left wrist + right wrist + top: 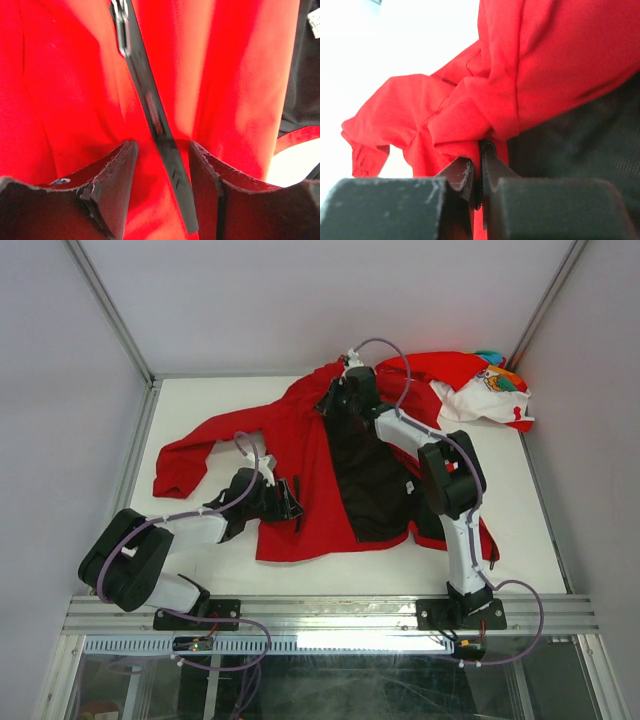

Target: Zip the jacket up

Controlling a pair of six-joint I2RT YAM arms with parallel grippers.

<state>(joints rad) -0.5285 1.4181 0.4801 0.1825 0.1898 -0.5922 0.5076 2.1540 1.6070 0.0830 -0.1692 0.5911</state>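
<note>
White table [540, 520] within pale walls [60, 360], seen from above; the jacket [295, 430] lies opened out across the middle, black lining [370, 480] exposed between the two red panels, one sleeve stretched out to the left; we read the long axis of the open front as running from the far end, near the back wall, down to the hem [300, 550] near the arm bases, so that the two zip edges lie well apart along either side of the lining. The left gripper [290, 498] is down at the left panel, just above the hem; in its wrist view the fingers [115, 170] stand apart astride a dark strip [150, 100] carrying a metal pull [120, 25], with red cloth on both sides; we judge this a pocket zip and not the front one, whose edge lies to the gripper's right, toward the lining. The right gripper [350, 390] sits at the far end, its fingers [460, 175] pinched close on a fold of red cloth. A smaller red-and-white garment [490, 400] lies at the far right corner, beside the jacket. We judge the left arm the nearer to the bottom of the front zip; the coming move turns on carrying it rightward to that edge.
</note>
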